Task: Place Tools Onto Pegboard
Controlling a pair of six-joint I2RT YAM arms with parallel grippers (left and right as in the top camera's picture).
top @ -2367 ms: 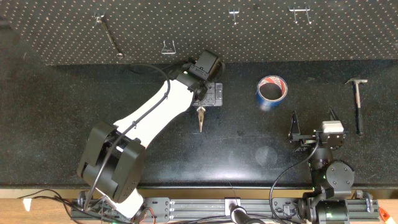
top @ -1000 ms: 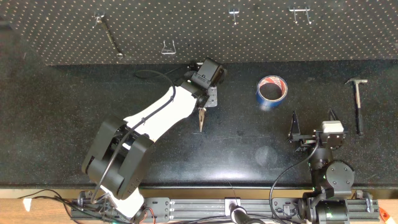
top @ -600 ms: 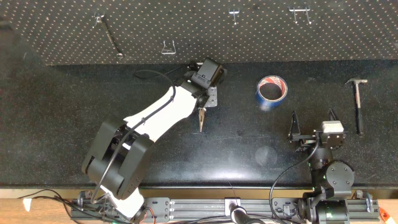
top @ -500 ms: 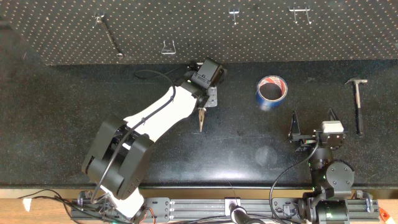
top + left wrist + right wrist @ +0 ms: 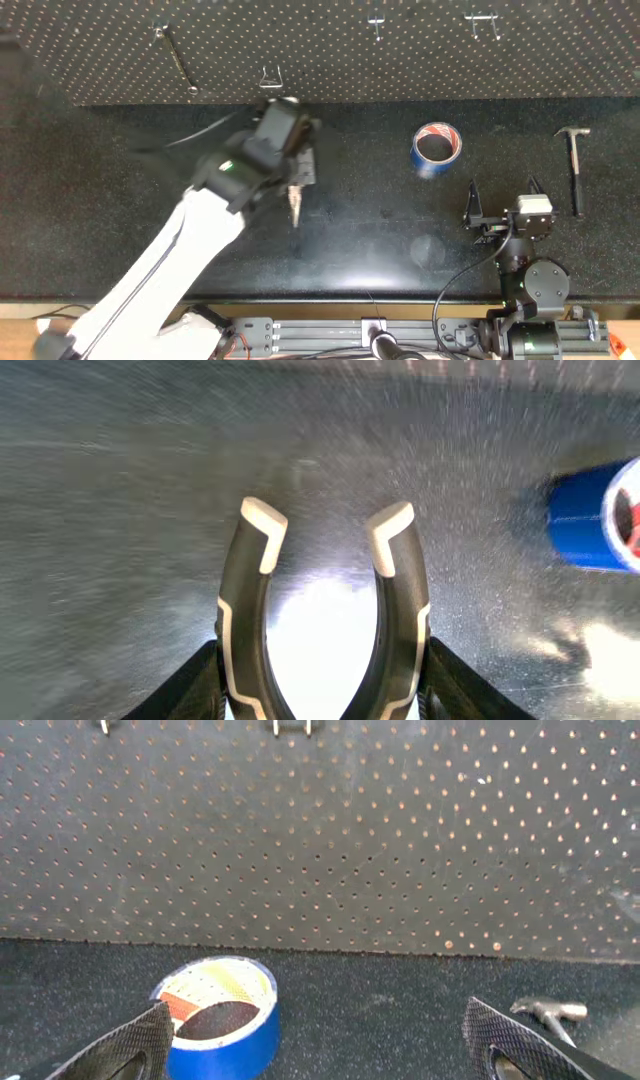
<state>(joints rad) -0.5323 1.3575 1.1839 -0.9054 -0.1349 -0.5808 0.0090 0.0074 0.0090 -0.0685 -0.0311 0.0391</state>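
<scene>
Below the pegboard [image 5: 320, 60], open worktop [image 5: 380, 230] is seen around the blue tape roll [image 5: 437, 148]. Seemingly lifted, needle-nose pliers [image 5: 295, 205] are clamped by the left gripper [image 5: 298, 175].

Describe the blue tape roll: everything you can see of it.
The tape roll is a wide ring, blue on its outer wall, with a red and white top edge and a pale inner core. It looks like a plastic tape roll, mostly unused. It lies flat, hole up, on the black table, just in front of the pegboard and well apart from the hammer. Nothing but the table touches it.
</scene>
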